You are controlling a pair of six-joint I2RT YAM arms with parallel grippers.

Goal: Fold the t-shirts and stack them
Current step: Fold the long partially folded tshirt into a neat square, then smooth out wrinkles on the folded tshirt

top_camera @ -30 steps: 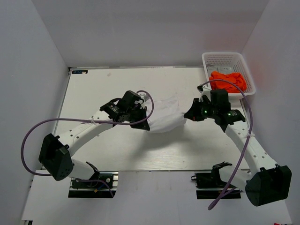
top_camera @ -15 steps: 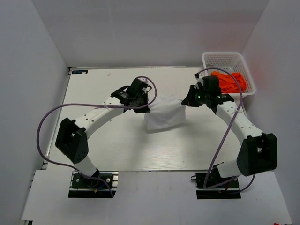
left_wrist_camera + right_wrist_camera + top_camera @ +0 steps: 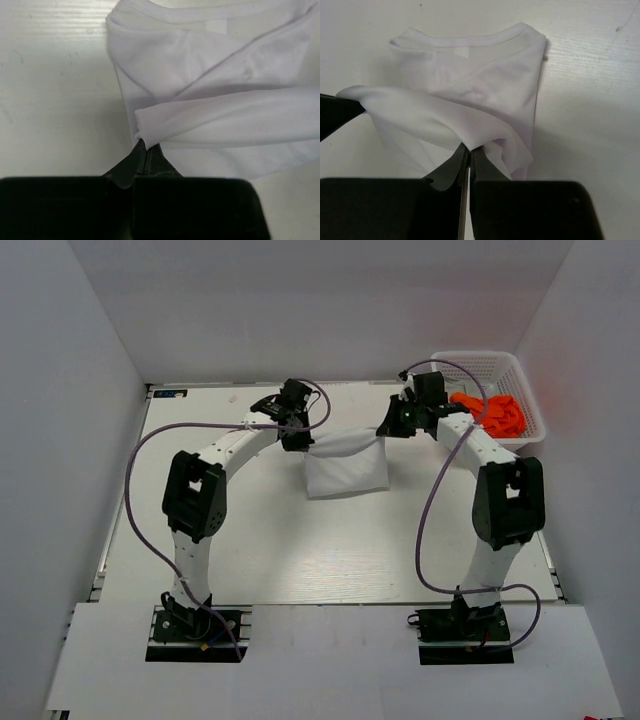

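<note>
– Top external, upper middle of frame, left to right: entries?
– Item one: my left claw [image 3: 300,440], pinched tight on the left end of the white t-shirt [image 3: 347,468], at its raised edge. Item two: that shirt, strung between both claws, its lower part lying on the table [image 3: 250,530]. Item three: my right claw [image 3: 385,430], clamped on the right end.
– Upper right?
– Item four: orange t-shirt [image 3: 492,412], bunched inside the white basket [image 3: 480,357].

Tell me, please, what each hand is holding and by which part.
Both hold the white t-shirt: the left hand pinches the left end of its lifted edge, the right hand the right end.
</note>
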